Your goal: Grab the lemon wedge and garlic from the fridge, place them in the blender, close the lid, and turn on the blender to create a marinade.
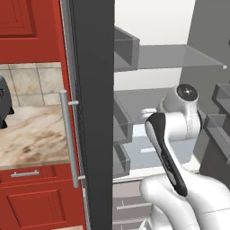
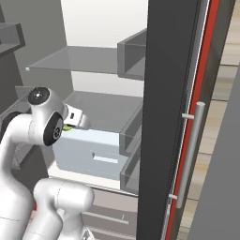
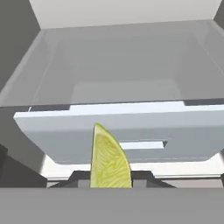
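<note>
Gripper (image 3: 111, 186) jaws are seen clenched on the lemon wedge (image 3: 109, 162), which stands upright between them with its cut, pulpy face turned to the hand camera and its pointed end well above the fingertips. It is judged to be held this way because it was taken by its lower, thicker part, so the thin tip is left free. In the right base view a sliver of yellow-green (image 2: 69, 127) is seen at the end of the hand, just in front of the pale drawer.

Directly ahead of the gripper and slightly below it lies the pale blue-white drawer (image 3: 65, 135) of the fridge (image 1: 92, 90), with its slot handle just beyond the wedge. Above and beyond the drawer, a grey shelf (image 3: 127, 65) is seen. Door bins (image 2: 133, 56) are set to the gripper's right. Garlic cannot be made out. The wedge is judged ready to be carried out towards the blender.
</note>
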